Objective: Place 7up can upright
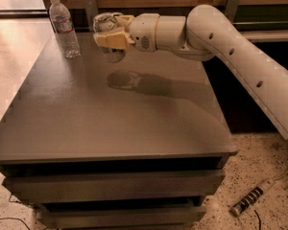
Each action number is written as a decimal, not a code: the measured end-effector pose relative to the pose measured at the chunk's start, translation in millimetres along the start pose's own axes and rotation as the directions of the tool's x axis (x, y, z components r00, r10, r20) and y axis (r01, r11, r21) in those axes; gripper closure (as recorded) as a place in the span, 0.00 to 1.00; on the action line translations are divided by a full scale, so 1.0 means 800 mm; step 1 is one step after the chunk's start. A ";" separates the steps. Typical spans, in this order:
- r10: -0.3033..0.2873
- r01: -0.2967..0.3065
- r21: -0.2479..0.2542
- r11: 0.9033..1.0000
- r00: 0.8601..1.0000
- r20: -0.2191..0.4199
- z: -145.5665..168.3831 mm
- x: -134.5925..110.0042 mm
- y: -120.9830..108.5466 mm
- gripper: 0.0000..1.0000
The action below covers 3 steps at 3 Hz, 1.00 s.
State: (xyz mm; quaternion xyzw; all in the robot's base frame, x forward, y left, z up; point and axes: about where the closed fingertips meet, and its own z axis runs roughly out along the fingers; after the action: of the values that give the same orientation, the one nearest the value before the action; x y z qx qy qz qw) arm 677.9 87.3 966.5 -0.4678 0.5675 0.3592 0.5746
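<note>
My gripper (109,31) hangs above the far middle of the grey table (110,123), reaching in from the right on a long white arm. Its cream fingers are shut on the 7up can (107,25), a silvery can whose shiny top shows at the upper left of the fingers. The can is held in the air, well above the tabletop, and much of its body is hidden by the fingers. Its shadow lies on the table just below and in front.
A clear plastic water bottle (65,28) stands upright at the table's far left corner, left of the gripper. A wooden wall runs behind the table. A power strip (252,200) lies on the speckled floor at the lower right.
</note>
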 end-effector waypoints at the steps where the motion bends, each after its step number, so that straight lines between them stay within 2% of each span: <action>1: 0.030 -0.030 -0.010 1.000 1.000 -0.009 0.017 0.016 0.003 1.00; 3: 0.113 -0.113 0.012 0.994 0.993 0.025 0.030 0.064 0.003 1.00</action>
State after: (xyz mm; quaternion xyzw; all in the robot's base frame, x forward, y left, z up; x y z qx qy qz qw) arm 688.0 104.5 913.7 -0.4269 0.5885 0.3928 0.5632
